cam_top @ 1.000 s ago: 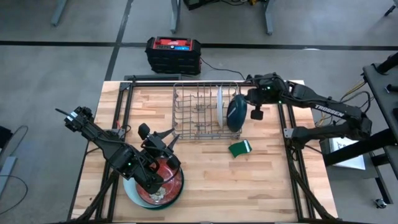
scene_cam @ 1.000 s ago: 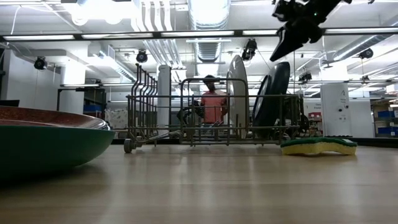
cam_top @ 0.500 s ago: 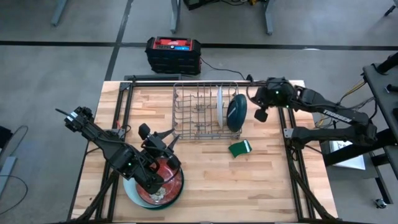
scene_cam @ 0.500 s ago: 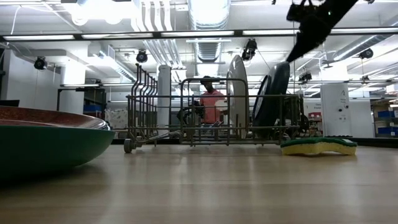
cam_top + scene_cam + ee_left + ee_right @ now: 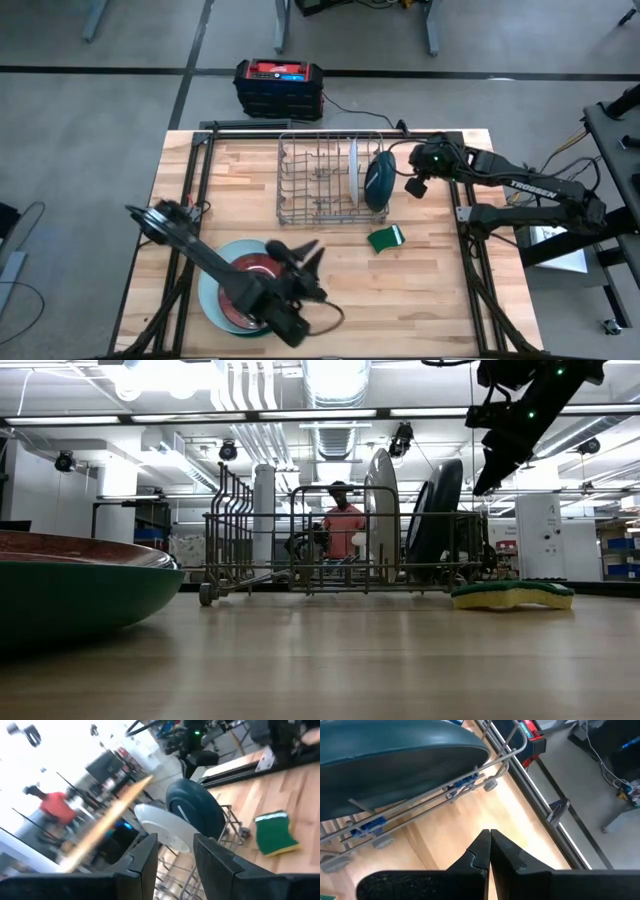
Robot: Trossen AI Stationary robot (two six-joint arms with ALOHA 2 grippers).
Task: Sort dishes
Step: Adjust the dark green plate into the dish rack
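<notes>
A grey wire rack point(image 5: 318, 180) stands at the table's far middle. A thin white plate point(image 5: 353, 172) and a dark teal plate point(image 5: 378, 182) stand on edge between its wires. At the near left lies a stack: a red-brown plate point(image 5: 250, 272) on a pale blue-white plate, with a green plate under them. My left gripper point(image 5: 300, 248) is open and empty, just right of the stack, facing the rack point(image 5: 220, 820). My right gripper point(image 5: 414, 186) is shut and empty, in the air right of the teal plate point(image 5: 395, 755).
A green, white-edged sponge point(image 5: 387, 238) lies on the wood near the rack's near right corner. A black and red box point(image 5: 280, 85) sits on the floor beyond the far edge. A person in a red shirt point(image 5: 343, 525) shows far behind the rack. Bare wood lies at the near right.
My left arm has swung round: its gripper has left its place over the plate stack and gone toward the table's right and near edges. My right gripper has drawn away from the teal plate toward the right edge and come down, tipping more downward. The plates have stayed put.
</notes>
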